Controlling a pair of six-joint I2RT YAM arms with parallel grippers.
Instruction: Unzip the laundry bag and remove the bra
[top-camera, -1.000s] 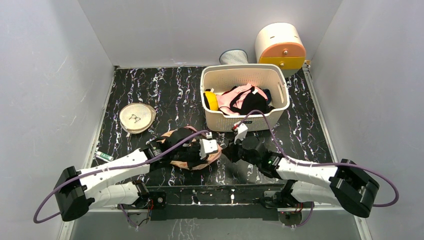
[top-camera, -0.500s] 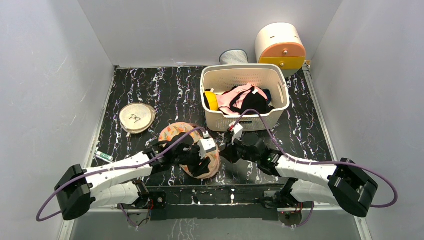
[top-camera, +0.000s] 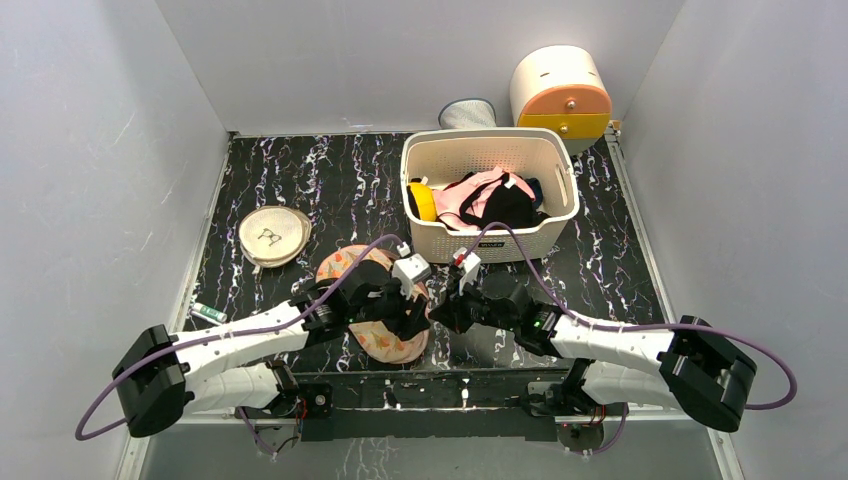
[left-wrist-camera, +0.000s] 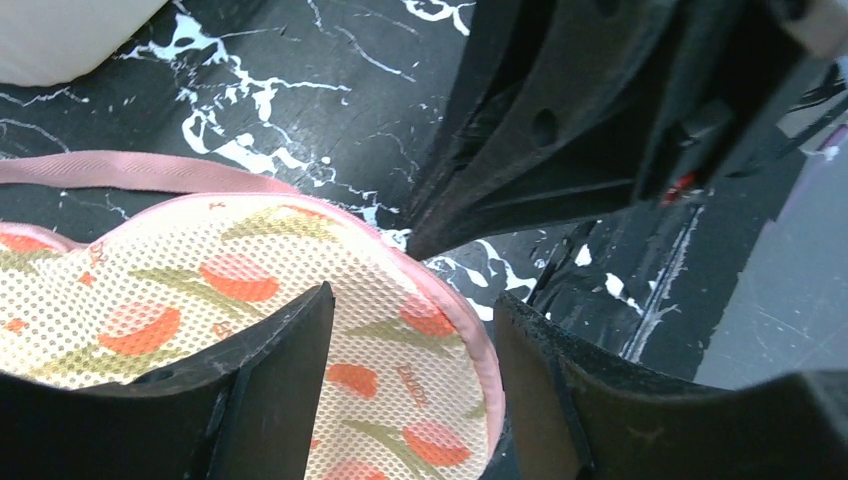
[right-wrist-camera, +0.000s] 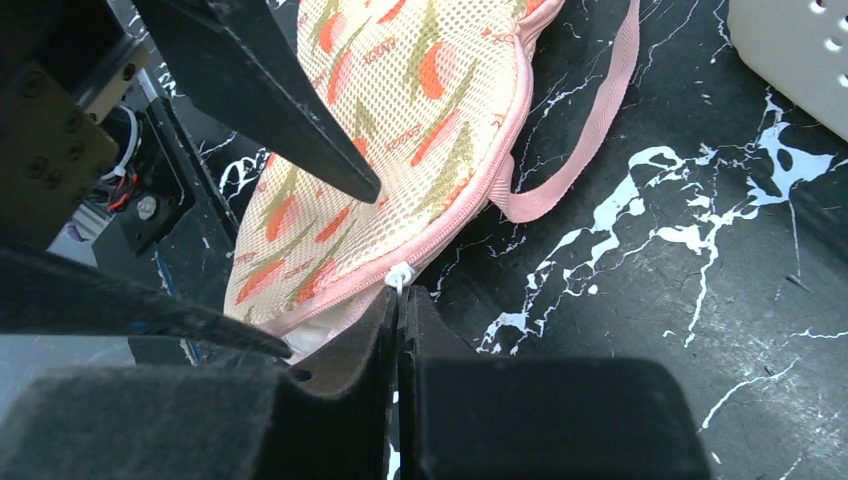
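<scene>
The laundry bag (top-camera: 350, 265), peach mesh with orange and green motifs and pink edging, lies flat near the table's front middle. My left gripper (left-wrist-camera: 412, 300) hovers open over its rounded end (left-wrist-camera: 200, 300); one finger is above the fabric and the other just past the pink edge. My right gripper (right-wrist-camera: 402, 295) is shut on the small white zipper pull (right-wrist-camera: 398, 277) at the bag's side seam (right-wrist-camera: 400, 90). Below the pull the zip gapes a little and pale lining shows. The bra is hidden. In the top view the two grippers (top-camera: 415, 318) (top-camera: 442, 315) almost touch.
A white basket (top-camera: 490, 245) behind the bag holds pink and black garments and a yellow round object (top-camera: 422, 200). A cream disc with a bra icon (top-camera: 272, 234) lies at the left. A cream-and-orange drawer box (top-camera: 560, 90) stands at the back right. A green pen (top-camera: 208, 312) lies by the left edge.
My left gripper has opened and let go of the bunched bag, which now lies spread out flat. The right gripper stayed shut on the pull and shifted slightly left.
</scene>
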